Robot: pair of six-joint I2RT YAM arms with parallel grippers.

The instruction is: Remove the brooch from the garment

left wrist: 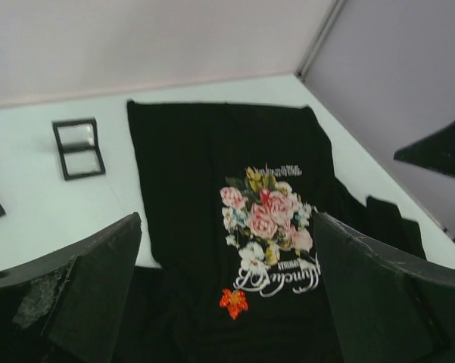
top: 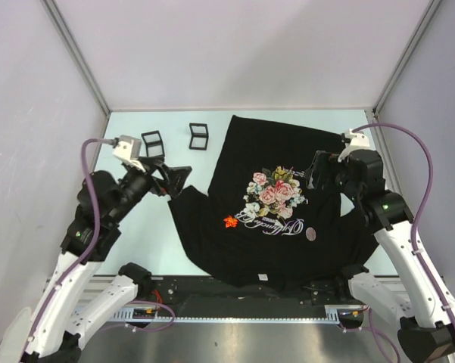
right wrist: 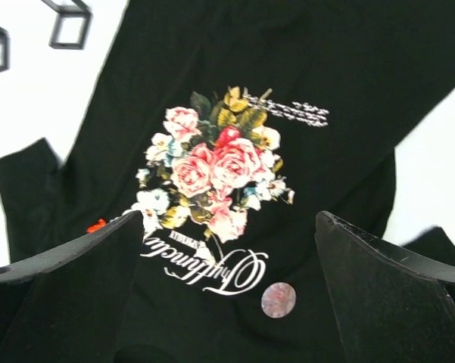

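The black garment (top: 288, 189) lies flat on the table, its rose print (top: 275, 193) above white cursive lettering. A red-orange leaf-shaped brooch (top: 229, 221) sits on it left of the lettering, and a round pinkish disc brooch (top: 310, 234) sits right of it. My left gripper (top: 174, 175) hovers open and empty over the shirt's left edge; its wrist view shows the leaf brooch (left wrist: 233, 302) between the fingers. My right gripper (top: 325, 172) hovers open and empty over the shirt's right side; its wrist view shows the disc (right wrist: 278, 299) and an edge of the leaf brooch (right wrist: 96, 225).
Two small black open square cases (top: 152, 142) (top: 198, 136) stand on the pale table (top: 129, 234) behind the shirt's left side; they also show in the left wrist view (left wrist: 79, 147). Grey walls enclose the table on three sides.
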